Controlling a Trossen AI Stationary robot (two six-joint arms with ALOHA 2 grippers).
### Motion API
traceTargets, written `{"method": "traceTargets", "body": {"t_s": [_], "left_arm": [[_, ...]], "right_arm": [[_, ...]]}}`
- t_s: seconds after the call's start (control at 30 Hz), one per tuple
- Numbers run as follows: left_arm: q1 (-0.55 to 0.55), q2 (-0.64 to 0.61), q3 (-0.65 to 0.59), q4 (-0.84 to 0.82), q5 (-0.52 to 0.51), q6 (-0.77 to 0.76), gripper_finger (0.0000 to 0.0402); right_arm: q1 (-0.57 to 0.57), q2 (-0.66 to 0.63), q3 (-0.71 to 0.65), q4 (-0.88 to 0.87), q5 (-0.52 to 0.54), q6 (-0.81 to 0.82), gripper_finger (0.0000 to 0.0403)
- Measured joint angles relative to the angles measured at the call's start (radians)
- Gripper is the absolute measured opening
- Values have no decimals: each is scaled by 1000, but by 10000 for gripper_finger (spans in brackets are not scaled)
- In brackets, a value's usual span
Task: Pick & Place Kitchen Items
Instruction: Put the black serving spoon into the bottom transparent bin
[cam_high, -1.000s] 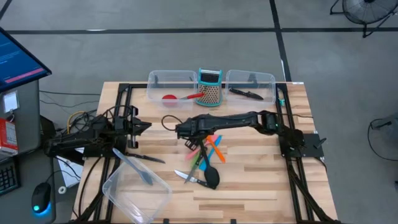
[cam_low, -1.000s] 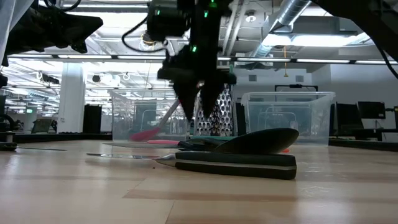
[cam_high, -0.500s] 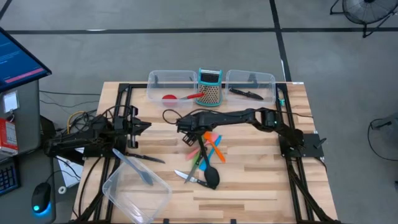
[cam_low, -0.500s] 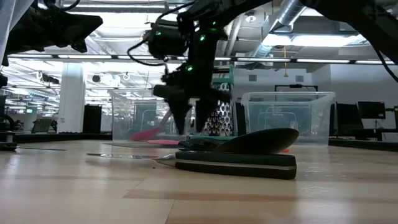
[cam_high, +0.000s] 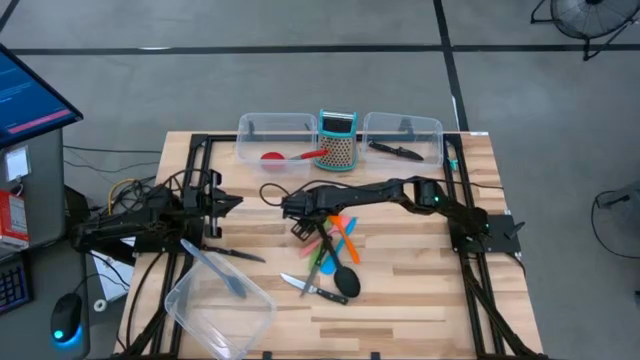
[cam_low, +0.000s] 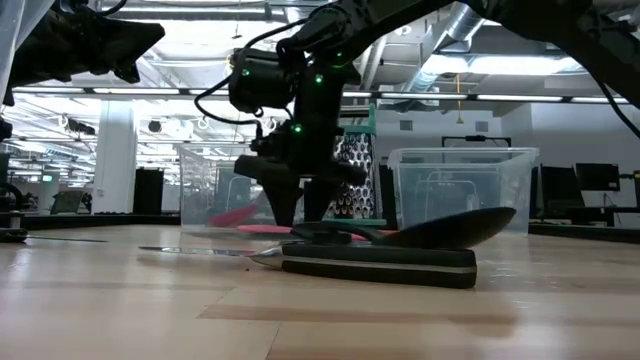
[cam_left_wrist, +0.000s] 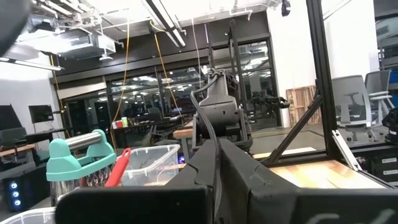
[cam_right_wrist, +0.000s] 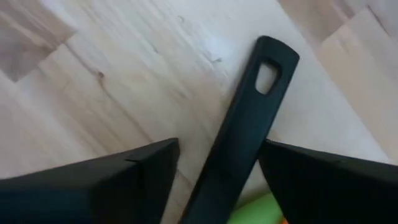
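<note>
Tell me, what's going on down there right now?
Right hand down on the pile, fingers open astride black spoon handle, not yet gripped. Left hand parked left side, shut, empty. Green spatula lies alongside.

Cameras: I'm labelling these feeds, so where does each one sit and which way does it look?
High: overhead, straight down on the table; both arms show.
Low: table height, looking across at the knife; right tool descends.
Left wrist: on the parked left arm, facing the grater.
Right wrist: looking down between its fingers at the black spoon.
High and low share the spoon and knife.
</note>
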Motion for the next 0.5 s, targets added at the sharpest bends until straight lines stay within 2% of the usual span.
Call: {"method": "traceTargets", "body": {"t_s": [0.2,0.5], "left_arm": [[0,0,0,1,-1,0,3],[0,0,0,1,0,0,3]], "right_arm": [[-6,0,0,16,-36,-9,78],[-3,3,50,-12,-21,-42,79]]}}
